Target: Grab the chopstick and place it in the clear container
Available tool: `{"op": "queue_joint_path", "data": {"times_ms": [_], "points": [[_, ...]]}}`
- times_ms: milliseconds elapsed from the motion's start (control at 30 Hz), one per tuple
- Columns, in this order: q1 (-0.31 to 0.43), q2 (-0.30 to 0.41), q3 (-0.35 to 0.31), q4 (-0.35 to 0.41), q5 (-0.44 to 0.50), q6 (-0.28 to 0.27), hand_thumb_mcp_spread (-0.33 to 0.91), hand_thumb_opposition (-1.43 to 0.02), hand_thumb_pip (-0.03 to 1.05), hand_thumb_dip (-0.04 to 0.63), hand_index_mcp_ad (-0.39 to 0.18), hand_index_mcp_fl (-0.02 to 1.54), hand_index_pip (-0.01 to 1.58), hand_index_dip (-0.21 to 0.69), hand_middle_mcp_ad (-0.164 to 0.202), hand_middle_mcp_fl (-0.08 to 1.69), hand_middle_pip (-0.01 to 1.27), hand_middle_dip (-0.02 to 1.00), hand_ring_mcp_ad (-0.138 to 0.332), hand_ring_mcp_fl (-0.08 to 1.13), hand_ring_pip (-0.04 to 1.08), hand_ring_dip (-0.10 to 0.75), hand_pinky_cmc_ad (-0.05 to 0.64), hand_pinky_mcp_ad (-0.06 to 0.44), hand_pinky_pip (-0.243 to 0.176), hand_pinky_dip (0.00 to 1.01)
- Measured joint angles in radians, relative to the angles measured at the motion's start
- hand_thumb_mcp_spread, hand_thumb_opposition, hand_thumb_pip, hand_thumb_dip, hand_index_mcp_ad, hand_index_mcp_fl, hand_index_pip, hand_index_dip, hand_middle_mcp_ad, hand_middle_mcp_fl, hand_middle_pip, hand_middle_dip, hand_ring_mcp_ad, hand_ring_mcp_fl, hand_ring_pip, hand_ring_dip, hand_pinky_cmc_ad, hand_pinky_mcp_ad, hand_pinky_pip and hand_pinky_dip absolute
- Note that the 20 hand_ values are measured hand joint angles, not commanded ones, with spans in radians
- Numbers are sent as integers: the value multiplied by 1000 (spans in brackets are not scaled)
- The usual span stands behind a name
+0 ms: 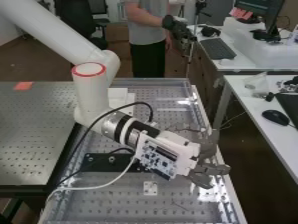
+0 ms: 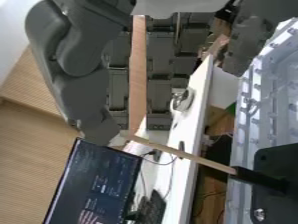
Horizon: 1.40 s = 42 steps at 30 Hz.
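Note:
Over the bench's right side in the high view, the dark grey hand (image 1: 211,169) has its fingers spread and relaxed. The hand (image 2: 118,92) in the wrist view is open, its thumb apart from long, straight fingers. A thin, pale wooden chopstick (image 2: 193,157) runs at a slant there, its far end in or against a dark piece beside a black plate (image 2: 278,162). Its near end lies close to the thumb tip and fingertips; whether they touch, I cannot tell.
In the high view the black plate (image 1: 100,162) is bolted to the perforated bench (image 1: 100,202), with cables looping around the forearm. A white side table (image 1: 256,112) with a mouse stands at the right. The wrist view has a monitor (image 2: 93,182).

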Motion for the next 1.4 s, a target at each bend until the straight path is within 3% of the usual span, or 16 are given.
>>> {"op": "queue_joint_path", "data": {"times_ms": [267,633,967,1333,1400], "points": [[0,1,2,0,7,-3,536,-826,576,326,-223,826,607,265,33,1124,157,717,-12,311,103,391,387,312,-49,178],[-1,-2,2,1,7,-7,531,-826,538,319,-227,885,592,265,35,1145,154,719,-12,335,96,396,389,316,-37,180],[-1,-4,1,4,14,-14,564,-911,506,318,-271,976,642,253,35,1197,157,716,-7,358,103,417,386,312,-35,180],[-2,-8,15,-3,27,-27,562,-963,483,298,-272,1023,646,265,37,1278,157,709,-10,412,105,417,384,312,-19,180],[-2,-10,18,-5,26,-24,611,-974,431,298,-269,1052,648,281,37,1292,176,710,-10,414,103,417,393,316,-21,176]]}}
